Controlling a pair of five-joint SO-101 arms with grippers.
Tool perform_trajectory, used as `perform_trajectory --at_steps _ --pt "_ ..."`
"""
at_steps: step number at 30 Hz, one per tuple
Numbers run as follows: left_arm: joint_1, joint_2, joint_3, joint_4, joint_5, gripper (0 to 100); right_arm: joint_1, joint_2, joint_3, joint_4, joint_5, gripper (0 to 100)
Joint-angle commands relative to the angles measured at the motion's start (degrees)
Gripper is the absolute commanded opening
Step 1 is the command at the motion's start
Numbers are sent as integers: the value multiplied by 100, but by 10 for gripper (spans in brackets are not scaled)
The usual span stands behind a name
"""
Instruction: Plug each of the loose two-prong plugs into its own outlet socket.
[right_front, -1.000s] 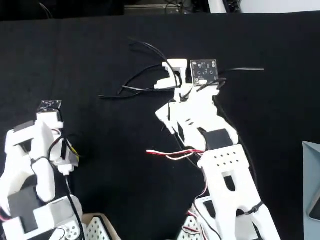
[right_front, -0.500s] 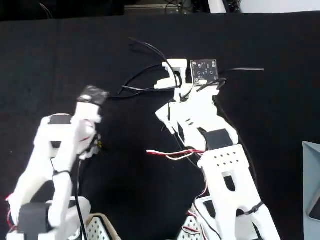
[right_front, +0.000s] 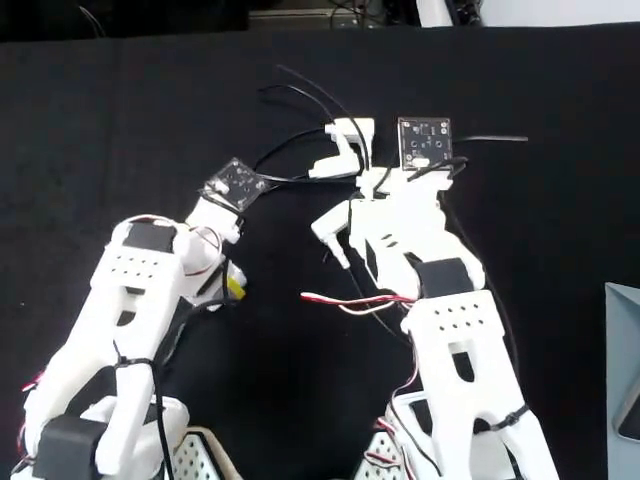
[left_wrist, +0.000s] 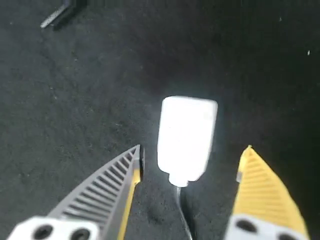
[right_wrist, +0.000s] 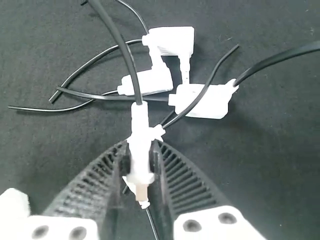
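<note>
The left arm (right_front: 130, 300) is swinging in from the table's near left corner toward the middle, while the right arm (right_front: 440, 290) is shifting only slightly. The left gripper (left_wrist: 192, 150) is hanging over the black table (right_front: 560, 90) with its fingers spread wide. A loose white plug (left_wrist: 186, 135) is lying flat between them, its cord running back toward the wrist. The right gripper (right_wrist: 139, 147) is stretching toward the middle of the far edge, its fingers pinching a second white plug (right_wrist: 138, 120). Just beyond it, three white connector pieces (right_wrist: 200, 100) are lying among tangled black cables (right_wrist: 115, 40), one crossing just ahead of the held plug. A grey box (right_front: 625, 370) is sitting at the right edge.
</note>
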Motion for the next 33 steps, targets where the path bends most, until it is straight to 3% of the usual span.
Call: perform_trajectory --at_steps 1,8,18,25,33 --pt "101 -422 -664 677 97 310 70 -180 -40 -114 -70 14" --pt "593 -1213 -259 1187 141 310 70 -180 -40 -114 -70 15" --pt "514 -932 1376 -826 352 310 62 -171 -31 -114 -70 15" --pt "251 756 822 -1187 343 309 62 -145 -31 -114 -70 15" --pt "251 1275 66 -1090 343 137 62 -145 -31 -105 -70 15"
